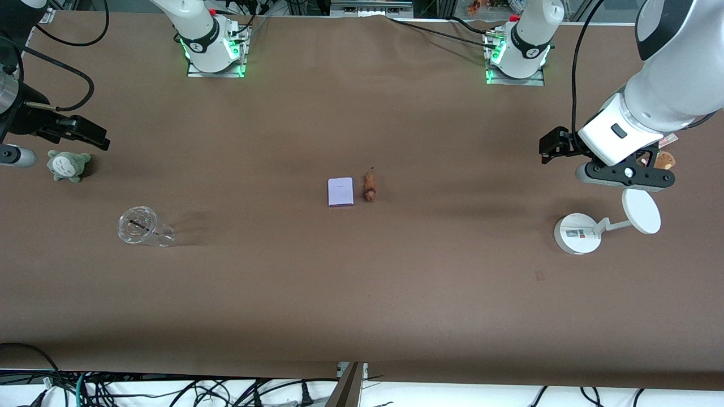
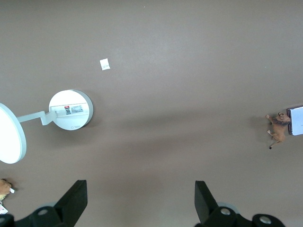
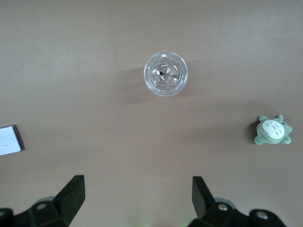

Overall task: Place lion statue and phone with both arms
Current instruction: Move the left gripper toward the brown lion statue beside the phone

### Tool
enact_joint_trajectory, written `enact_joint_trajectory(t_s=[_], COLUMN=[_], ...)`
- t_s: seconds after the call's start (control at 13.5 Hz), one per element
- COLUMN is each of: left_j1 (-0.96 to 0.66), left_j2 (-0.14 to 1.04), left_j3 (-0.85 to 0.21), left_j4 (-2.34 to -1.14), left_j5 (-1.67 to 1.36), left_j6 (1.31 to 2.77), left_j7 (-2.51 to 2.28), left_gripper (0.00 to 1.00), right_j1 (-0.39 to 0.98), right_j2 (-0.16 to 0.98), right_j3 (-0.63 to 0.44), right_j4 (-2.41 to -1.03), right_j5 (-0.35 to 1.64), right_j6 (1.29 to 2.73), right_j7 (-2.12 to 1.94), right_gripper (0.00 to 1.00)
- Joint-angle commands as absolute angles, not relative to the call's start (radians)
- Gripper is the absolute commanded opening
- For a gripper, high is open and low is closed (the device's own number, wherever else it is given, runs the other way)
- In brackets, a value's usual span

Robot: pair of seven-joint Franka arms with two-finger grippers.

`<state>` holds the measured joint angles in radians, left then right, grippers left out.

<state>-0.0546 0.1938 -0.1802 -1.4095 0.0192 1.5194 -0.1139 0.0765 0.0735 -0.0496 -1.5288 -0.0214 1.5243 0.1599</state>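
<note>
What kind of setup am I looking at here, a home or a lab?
Most likely a robotics lab bench: a brown-covered table with two arm bases bolted along one edge, loose cables under its camera-side edge, and unrelated test props such as a phone and clear cup.

One phone [image 1: 340, 192] lies on the tabletop [image 1: 362, 282]. One lion statue [image 1: 370, 188] lies there too. Plush toys number two: one grey-green [image 1: 68, 165], one brown [image 1: 663, 160]. There is one clear cup [image 1: 141, 226]. One white stand [image 1: 605, 223] with a disc is present. One small paper scrap [image 2: 104, 64] lies on the tabletop. Arms number two, each with one pincer: the left pincer [image 2: 141, 201] and the right pincer [image 3: 138, 198], so two pincers in all, each with two fingers.
</note>
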Motion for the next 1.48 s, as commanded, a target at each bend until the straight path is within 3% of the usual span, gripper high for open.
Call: enact_joint_trajectory(t_s=[0.0,0.96,1.41], left_j1=[-0.055,-0.066,-0.130], left_j2=[0.190,0.196,0.345], left_j3=[-0.181,-0.183,-0.193], left_j4=[-1.401,-1.407,-1.416], left_j5=[0.023,0.011,-0.064], left_j6=[1.511,1.508,1.523], left_j7=[-0.115,-0.112,-0.130], left_gripper=[1.00,1.00,1.00], right_j1=[0.067,0.104,0.118], right_j2=[0.086,0.158,0.196], right_j3=[-0.043,-0.034,-0.034], right_j4=[-1.500,-1.500,-1.499], right_j5=[-0.034,-0.035,-0.028], right_j6=[1.511,1.532,1.591], right_j7=[0.155,0.170,0.170], right_gripper=[1.00,1.00,1.00])
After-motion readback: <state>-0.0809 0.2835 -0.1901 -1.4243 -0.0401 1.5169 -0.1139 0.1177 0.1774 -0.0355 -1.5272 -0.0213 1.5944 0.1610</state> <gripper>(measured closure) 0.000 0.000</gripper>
